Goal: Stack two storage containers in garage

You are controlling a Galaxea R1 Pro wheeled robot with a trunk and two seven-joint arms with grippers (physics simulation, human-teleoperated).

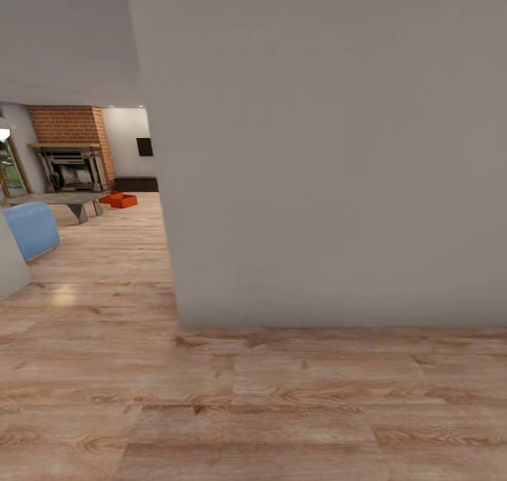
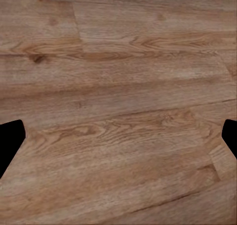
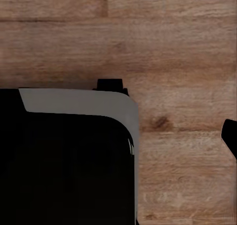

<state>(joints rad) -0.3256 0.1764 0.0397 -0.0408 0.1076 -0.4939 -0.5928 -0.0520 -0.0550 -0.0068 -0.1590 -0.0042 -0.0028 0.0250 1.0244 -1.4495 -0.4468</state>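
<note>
Containers: both apparently on living-room floor by the fireplace (far off, small); none carried. Left gripper wide open, empty; right jaws: cannot tell. Everything left

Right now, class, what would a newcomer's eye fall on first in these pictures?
A big plain grey wall blocks most of the head view, standing on light wood-plank floor. Past its left edge, far off, two orange-red storage containers sit on the floor before a red-brick fireplace, with a blue sofa nearer.
</note>
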